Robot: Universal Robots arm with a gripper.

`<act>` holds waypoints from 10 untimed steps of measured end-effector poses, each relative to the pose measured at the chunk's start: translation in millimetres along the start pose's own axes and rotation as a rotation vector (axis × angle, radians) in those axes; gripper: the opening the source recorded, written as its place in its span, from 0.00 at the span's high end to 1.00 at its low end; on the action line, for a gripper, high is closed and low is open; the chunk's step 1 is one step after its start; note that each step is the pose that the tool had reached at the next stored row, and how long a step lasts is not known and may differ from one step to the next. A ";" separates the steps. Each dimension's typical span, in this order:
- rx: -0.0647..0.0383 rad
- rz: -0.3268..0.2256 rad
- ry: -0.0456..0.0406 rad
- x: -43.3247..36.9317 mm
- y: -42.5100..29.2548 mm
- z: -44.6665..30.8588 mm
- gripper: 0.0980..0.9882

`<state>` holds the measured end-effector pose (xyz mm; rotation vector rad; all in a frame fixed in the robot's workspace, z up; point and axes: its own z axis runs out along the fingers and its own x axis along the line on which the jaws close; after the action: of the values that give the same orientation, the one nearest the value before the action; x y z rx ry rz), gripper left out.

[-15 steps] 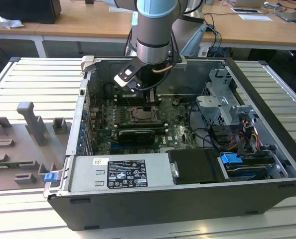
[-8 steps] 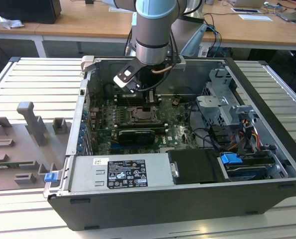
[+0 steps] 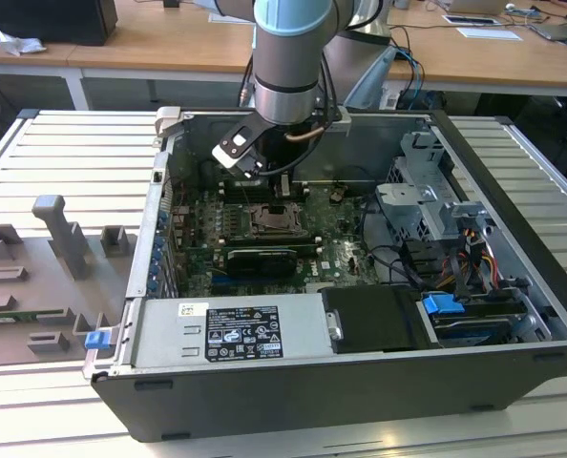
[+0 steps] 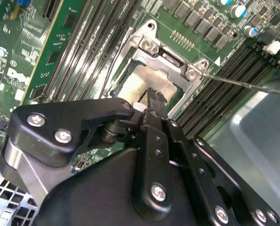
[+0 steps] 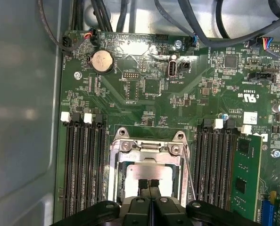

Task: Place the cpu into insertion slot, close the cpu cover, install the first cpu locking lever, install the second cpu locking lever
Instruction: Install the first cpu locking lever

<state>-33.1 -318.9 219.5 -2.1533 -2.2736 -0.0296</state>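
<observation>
The arm [image 3: 288,57] reaches down into the computer box [image 3: 360,382]. Its pincer [image 5: 149,183] has its fingers pressed together, right over the cpu [image 5: 133,179]. The cpu lies under the cpu cover [image 5: 115,169], at 12 o'clock from the black card [image 3: 260,260].

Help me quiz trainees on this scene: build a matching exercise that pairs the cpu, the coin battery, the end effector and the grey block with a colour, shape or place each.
Column one
1. cpu
2. coin battery
3. end effector
4. grey block

Column two
a. outside the case, on the exterior view's left
b. pale, square
c. black, over the cpu
d. round, silvery

Pairs: 1-b, 2-d, 3-c, 4-a
</observation>
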 end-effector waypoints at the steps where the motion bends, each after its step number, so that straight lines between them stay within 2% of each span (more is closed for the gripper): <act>1: 0.000 0.000 0.0001 0.0 0.0 0.0 0.99; 3: 0.000 0.000 -0.0001 0.1 -0.1 -2.6 0.99; 5: 0.000 0.000 -0.0001 0.3 0.0 -12.0 0.99; 7: 0.000 0.000 -0.0001 0.5 0.0 -24.6 0.99; 10: 0.000 0.000 -0.0001 0.8 0.2 -35.6 0.99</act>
<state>-33.2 -318.9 255.1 -2.1533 -2.2737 -0.0294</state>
